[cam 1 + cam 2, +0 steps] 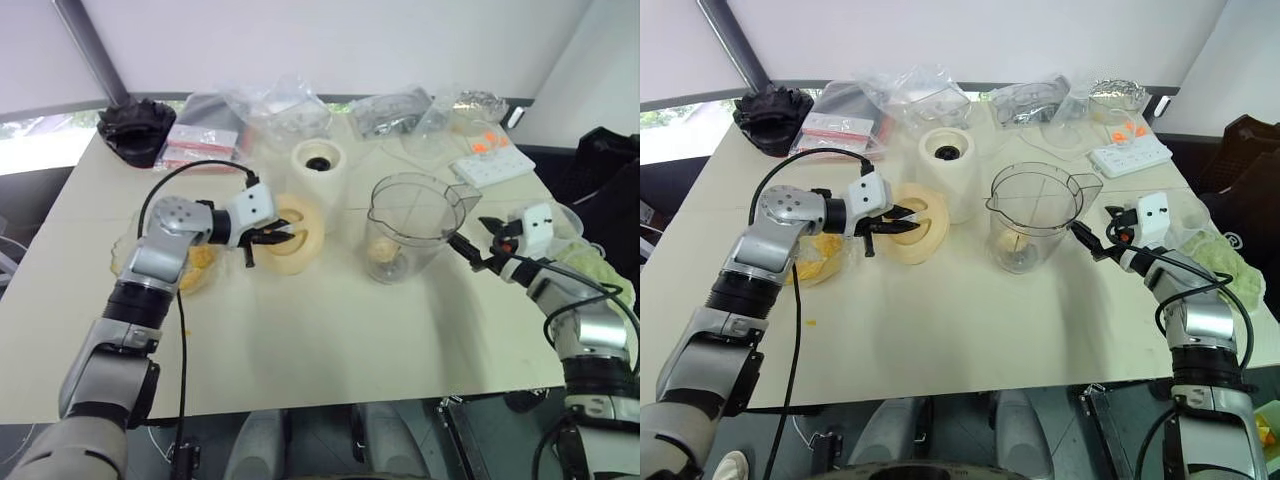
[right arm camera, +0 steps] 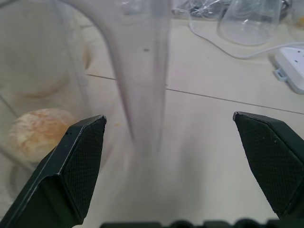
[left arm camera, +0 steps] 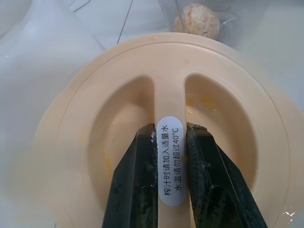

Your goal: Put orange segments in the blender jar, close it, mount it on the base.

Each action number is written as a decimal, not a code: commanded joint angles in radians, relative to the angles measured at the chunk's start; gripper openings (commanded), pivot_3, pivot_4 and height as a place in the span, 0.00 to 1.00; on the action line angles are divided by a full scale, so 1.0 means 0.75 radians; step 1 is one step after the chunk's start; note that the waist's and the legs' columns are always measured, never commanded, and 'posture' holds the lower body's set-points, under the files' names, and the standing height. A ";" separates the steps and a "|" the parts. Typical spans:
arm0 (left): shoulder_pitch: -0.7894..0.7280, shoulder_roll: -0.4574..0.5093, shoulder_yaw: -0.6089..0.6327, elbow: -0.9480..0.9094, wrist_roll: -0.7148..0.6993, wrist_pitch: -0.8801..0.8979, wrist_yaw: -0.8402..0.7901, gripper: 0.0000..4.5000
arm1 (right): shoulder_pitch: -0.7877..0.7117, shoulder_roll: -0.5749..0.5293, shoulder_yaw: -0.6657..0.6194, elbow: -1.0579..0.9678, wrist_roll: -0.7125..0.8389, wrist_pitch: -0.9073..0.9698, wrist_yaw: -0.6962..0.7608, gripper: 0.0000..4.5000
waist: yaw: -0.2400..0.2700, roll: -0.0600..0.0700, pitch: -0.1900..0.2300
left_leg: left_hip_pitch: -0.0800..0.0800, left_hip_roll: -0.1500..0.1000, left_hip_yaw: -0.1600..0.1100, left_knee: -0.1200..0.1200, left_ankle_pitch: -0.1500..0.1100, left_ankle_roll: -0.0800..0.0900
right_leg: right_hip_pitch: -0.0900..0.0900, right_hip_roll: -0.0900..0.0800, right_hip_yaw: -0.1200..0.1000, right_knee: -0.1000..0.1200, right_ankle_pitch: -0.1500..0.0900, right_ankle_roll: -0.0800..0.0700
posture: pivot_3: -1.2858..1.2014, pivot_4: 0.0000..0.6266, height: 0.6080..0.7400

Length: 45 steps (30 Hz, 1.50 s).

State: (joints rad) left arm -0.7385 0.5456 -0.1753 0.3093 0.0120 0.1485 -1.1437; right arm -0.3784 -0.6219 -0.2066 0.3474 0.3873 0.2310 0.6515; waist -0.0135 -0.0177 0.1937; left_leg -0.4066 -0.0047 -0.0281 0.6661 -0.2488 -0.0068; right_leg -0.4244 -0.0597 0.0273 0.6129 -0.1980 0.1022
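The left end effector (image 3: 172,175) covers the lower part of the lid's (image 3: 142,104) handle ridge, and the lid's bottom rim runs off the frame edge. Up top, the blender jar (image 3: 199,19) is cropped, so you only get one whole peeled orange through the plastic. In the right wrist view the jar handle (image 2: 142,71) is a blurry streak. Bags (image 1: 280,105) at the table's (image 1: 320,340) far end: contents too small to tell.
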 commanded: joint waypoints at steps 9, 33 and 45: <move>0.026 0.053 0.028 -0.111 -0.036 0.023 0.035 0.06 | -0.230 0.067 0.002 0.317 -0.074 -0.189 0.098 1.00 | -0.006 0.001 0.000 | 0.000 0.000 0.000 0.000 0.000 0.000 | -0.001 0.000 0.000 0.001 0.002 0.003 | 0.52 0.24 1.00; -0.455 0.138 0.135 0.042 -0.246 0.215 -0.082 0.06 | -0.074 0.274 0.111 -0.331 -0.117 0.032 -0.133 0.20 | -0.005 0.002 0.002 | -0.003 0.000 -0.001 -0.001 0.000 0.000 | -0.005 0.002 0.000 0.003 0.002 0.004 | 0.52 0.24 1.00; -0.663 -0.099 0.021 -0.011 -0.340 0.467 -0.149 0.06 | 0.005 0.453 0.261 -0.545 -0.354 0.105 -0.476 0.20 | -0.006 0.003 0.002 | -0.003 0.000 -0.001 -0.001 0.000 -0.001 | -0.005 0.003 0.001 0.003 0.001 0.004 | 0.52 0.24 1.00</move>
State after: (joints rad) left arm -1.2055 0.4716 -0.1533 0.3442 -0.2290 0.4830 -1.2498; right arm -0.3607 -0.2890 -0.0046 -0.0246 0.1426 0.3312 0.3346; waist -0.0179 -0.0154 0.1950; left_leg -0.4088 -0.0050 -0.0290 0.6651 -0.2485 -0.0072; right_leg -0.4285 -0.0578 0.0284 0.6153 -0.1972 0.1052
